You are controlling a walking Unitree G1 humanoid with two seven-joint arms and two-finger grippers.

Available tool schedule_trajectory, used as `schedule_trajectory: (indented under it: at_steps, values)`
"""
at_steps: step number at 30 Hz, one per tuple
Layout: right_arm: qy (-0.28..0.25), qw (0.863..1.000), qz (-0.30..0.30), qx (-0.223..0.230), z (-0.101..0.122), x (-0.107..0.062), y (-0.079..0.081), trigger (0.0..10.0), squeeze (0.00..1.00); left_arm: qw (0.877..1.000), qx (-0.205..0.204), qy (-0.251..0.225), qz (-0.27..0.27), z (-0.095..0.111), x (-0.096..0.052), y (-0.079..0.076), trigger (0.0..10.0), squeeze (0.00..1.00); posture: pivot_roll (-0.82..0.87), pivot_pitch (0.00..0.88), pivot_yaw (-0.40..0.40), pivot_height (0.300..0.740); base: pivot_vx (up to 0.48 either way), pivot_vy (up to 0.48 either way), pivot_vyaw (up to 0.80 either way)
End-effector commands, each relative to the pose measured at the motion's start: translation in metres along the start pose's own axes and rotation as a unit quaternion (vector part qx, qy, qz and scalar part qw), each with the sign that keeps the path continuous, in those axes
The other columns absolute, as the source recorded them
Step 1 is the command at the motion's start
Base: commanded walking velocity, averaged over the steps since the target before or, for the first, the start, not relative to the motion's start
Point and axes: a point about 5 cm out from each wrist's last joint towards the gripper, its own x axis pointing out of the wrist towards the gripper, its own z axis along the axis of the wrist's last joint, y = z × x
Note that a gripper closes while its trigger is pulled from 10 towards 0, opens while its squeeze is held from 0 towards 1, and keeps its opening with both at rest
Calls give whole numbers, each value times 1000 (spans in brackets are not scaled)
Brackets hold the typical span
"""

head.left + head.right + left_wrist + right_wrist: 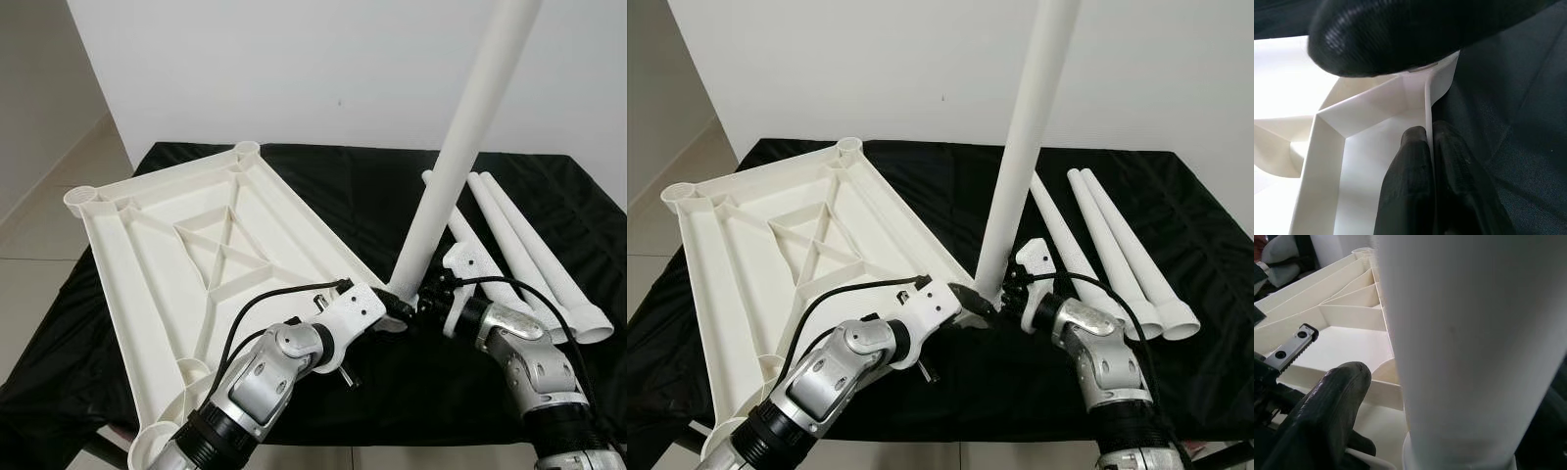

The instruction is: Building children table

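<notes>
The white tabletop (pixel 186 245) lies underside up on a black cloth, its ribs and corner sockets showing. One white table leg (pixel 460 157) stands nearly upright, leaning a little to the right, with its foot in the near right corner socket. My right gripper (pixel 416 299) is shut on the base of this leg (pixel 1469 342), one black finger (pixel 1327 416) beside it. My left gripper (pixel 392 311) meets the same corner from the left. In the left wrist view its fingers (pixel 1410 186) are shut on the thin rim wall (pixel 1427 103) of the tabletop.
Three more white legs (pixel 529 255) lie side by side on the cloth to the right of the standing leg. The black cloth (pixel 372 186) covers the low surface, and pale floor tiles (pixel 39 225) show at the left. A white wall stands behind.
</notes>
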Motion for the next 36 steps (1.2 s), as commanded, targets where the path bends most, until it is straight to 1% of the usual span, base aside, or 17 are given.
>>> schedule_trajectory:
  at_steps: [1, 3, 7, 9, 14, 20, 21, 23, 24, 31, 33, 36]
  values:
    - [4, 1000, 7, -3, -1, -1, -2, 10000, 0, 1000, 3, -13, 4, 3, 0, 1, 10000, 0, -118, 37, 21, 740, 0, 0, 0]
    - [4, 1000, -1, -13, 0, -1, -8, 10000, 0, 1000, 2, -12, 5, 3, 0, 1, 10000, 0, -115, 36, 19, 740, 0, 0, 0]
    - [-6, 1000, -8, -24, 2, 2, -14, 10000, 0, 1000, 3, -6, 7, -1, 1, 1, 10000, 0, -113, 34, 19, 740, 0, 0, 0]
    - [-12, 1000, -12, -27, 3, 4, -17, 10000, 0, 1000, 10, 2, 8, -4, 2, 0, 10000, 0, -113, 34, 19, 740, 0, 0, 0]
    - [-16, 999, -5, -30, 4, 6, -19, 10000, 0, 1000, 20, 14, 3, -10, 2, -2, 10000, 0, -114, 35, 24, 740, 0, 0, 0]
    - [-13, 999, 3, -31, 4, 6, -19, 10000, 0, 1000, 17, 19, 1, -12, 3, -2, 10000, 0, -115, 36, 24, 740, 0, 0, 0]
    - [-12, 999, 5, -32, 3, 7, -19, 4706, 0, 1000, 18, 19, 2, -12, 3, -2, 10000, 0, -115, 36, 25, 740, 0, 0, 0]
    - [-12, 999, 7, -32, 2, 7, -19, 4706, 0, 1000, 18, 19, 2, -13, 3, -2, 10000, 0, -115, 36, 25, 740, 0, 0, 0]
    - [-14, 999, 10, -28, 1, 7, -17, 0, 0, 1000, 18, 19, 3, -13, 3, -2, 10000, 0, -115, 36, 25, 740, 0, 0, 0]
    - [-22, 1000, 14, -18, -1, 8, -13, 0, 0, 1000, 19, 18, 4, -13, 3, -2, 10000, 0, -116, 38, 23, 740, 0, 0, 0]
    - [-28, 999, 12, -19, -2, 9, -8, 0, 0, 1000, 19, 18, 5, -13, 3, -2, 10000, 0, -114, 40, 21, 740, 0, 0, 0]
    - [-37, 999, 3, -19, 0, 9, -5, 0, 0, 1000, 19, 17, 6, -12, 3, -2, 10000, 0, -112, 42, 17, 740, 0, 0, 0]
